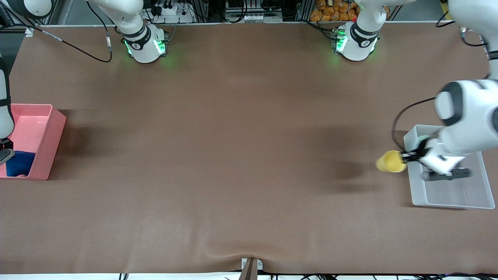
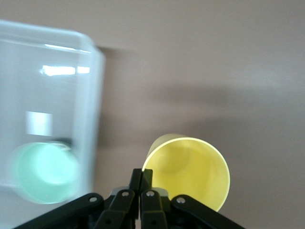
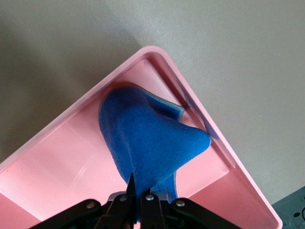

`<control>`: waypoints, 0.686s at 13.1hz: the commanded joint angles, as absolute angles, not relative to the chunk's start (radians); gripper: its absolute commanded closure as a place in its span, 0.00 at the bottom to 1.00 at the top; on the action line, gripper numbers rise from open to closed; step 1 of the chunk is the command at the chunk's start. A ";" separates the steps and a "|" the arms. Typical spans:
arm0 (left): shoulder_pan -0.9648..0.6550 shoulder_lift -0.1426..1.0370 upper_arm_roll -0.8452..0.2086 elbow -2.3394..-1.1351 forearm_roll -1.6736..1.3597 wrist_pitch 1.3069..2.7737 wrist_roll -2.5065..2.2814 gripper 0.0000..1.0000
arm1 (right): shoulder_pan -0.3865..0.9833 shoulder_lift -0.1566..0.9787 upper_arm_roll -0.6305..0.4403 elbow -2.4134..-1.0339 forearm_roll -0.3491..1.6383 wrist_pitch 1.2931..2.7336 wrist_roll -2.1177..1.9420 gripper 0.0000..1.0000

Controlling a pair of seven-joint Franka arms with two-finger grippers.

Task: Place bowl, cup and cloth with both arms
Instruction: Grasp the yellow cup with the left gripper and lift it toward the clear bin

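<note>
Your left gripper [image 1: 408,156], clamped on the yellow cup [image 1: 390,161], hangs just off the clear bin [image 1: 453,201] holding the bowl [image 2: 45,172], the bin at three o'clock of it in the front view, while your right gripper [image 3: 138,200] pinches the cloth [image 3: 147,143] over the pink bin [image 1: 54,128].

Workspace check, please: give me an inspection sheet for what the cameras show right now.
Surface: brown table, a wrinkle at the edge nearest the front camera.
Bowl: in the clear bin at the left arm's end.
Cup: held in the air over the table beside the clear bin.
Cloth: hanging into the pink bin at the right arm's end.
Clutter: nothing seen.
Left gripper: shut on the cup's rim.
Right gripper: shut on the cloth, over the pink bin.
Cables: black cable on the table by the right arm's base.
Surroundings: equipment and orange items past the table's edge by the bases.
</note>
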State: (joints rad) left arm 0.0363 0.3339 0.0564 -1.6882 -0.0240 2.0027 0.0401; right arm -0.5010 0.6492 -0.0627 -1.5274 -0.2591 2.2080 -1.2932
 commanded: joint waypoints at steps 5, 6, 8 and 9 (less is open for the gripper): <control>0.054 0.546 0.342 -1.387 -0.069 1.907 0.464 1.00 | -0.512 0.706 -0.060 -1.506 -0.199 2.226 -1.313 1.00; 0.066 0.575 0.351 -1.372 -0.069 1.923 0.489 1.00 | -0.514 0.707 -0.060 -1.506 -0.199 2.227 -1.313 1.00; 0.083 0.623 0.354 -1.370 -0.096 2.005 0.526 1.00 | -0.520 0.716 -0.060 -1.506 -0.192 2.229 -1.313 1.00; 0.093 0.653 0.354 -1.371 -0.130 2.052 0.541 1.00 | -0.520 0.718 -0.060 -1.506 -0.184 2.229 -1.313 1.00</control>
State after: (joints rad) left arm 0.0853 0.5883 0.3439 -1.4162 -0.0811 2.0036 0.5011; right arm -0.5076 0.6998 -0.0649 -1.5277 -0.2113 2.2267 -1.2935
